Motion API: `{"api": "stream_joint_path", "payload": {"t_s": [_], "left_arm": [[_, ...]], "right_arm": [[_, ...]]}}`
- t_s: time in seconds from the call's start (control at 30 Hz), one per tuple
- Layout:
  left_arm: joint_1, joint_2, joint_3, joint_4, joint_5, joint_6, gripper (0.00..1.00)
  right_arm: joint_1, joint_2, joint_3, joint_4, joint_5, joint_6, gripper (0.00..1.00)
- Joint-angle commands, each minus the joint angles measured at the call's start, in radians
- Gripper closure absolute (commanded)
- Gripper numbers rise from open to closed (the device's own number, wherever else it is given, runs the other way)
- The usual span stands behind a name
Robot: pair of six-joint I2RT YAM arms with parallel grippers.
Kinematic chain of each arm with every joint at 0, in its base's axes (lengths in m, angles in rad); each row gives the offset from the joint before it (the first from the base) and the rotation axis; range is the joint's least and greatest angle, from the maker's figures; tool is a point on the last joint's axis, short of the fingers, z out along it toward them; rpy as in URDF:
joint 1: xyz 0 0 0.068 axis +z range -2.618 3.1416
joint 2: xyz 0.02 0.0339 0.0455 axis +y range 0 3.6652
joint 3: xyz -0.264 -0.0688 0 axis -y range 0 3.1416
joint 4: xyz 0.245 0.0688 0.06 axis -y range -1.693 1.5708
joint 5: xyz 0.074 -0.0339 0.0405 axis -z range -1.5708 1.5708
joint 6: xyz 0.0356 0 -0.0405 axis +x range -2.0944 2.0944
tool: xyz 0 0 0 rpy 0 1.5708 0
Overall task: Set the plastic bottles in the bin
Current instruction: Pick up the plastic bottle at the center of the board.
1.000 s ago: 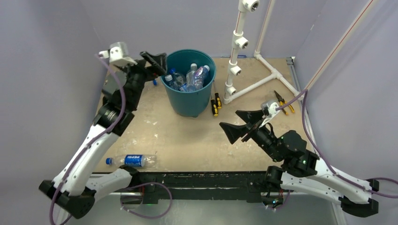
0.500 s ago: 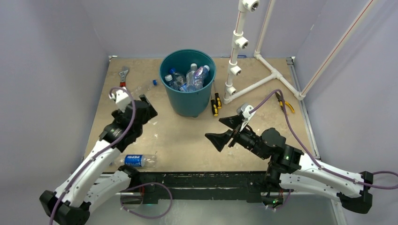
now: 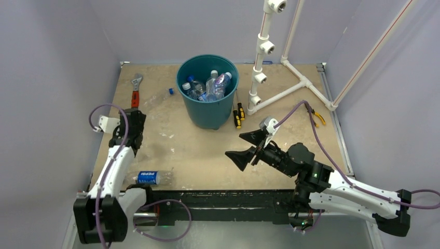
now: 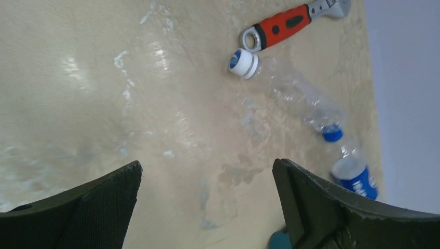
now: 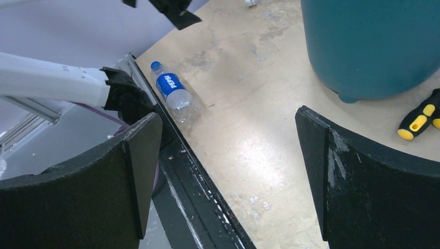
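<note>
The teal bin stands at the back middle with several plastic bottles in it; its wall fills the top right of the right wrist view. A clear unlabelled bottle lies left of the bin and also shows in the left wrist view. A blue-labelled bottle lies at the near left edge and shows in the right wrist view. My left gripper is open and empty above the left side of the table. My right gripper is open and empty, pointing toward the back left.
A red-handled wrench lies by the clear bottle. Yellow-and-black screwdrivers lie right of the bin. A white pipe frame stands at the back right, with pliers nearby. Another blue-labelled bottle shows past my left gripper's right finger.
My left arm has pulled back from the bin's left rim to the near left side. My right gripper has moved left toward the table's middle and stayed open.
</note>
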Motion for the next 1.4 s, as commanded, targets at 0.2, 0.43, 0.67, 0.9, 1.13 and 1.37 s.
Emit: {"api": "stream_joint_path", "payload": {"t_s": [0.2,0.43,0.67,0.9,1.13,1.37], "left_arm": [[0.079,0.417,-0.007,0.728,0.190,-0.308,0.02],[0.079,0.620,0.071,0.842,0.153,-0.370,0.02],[0.079,0.728,0.212,0.767,0.150,-0.386,0.10],[0.079,0.800,0.259,0.702,0.161,-0.418,0.22],[0.079,0.855,0.293,0.697,0.195,-0.419,0.35],[0.079,0.874,0.292,0.712,0.199,-0.412,0.53]], "right_arm": [[0.003,-0.004,0.008,0.028,-0.054,0.016,0.01],[0.003,0.003,0.001,0.013,-0.048,0.025,0.01],[0.003,0.029,0.005,0.030,-0.055,0.014,0.01],[0.003,0.037,0.008,0.035,-0.047,0.005,0.01],[0.004,0.018,0.011,0.013,-0.031,0.011,0.01],[0.004,0.003,0.016,-0.005,-0.014,0.017,0.01]]}}
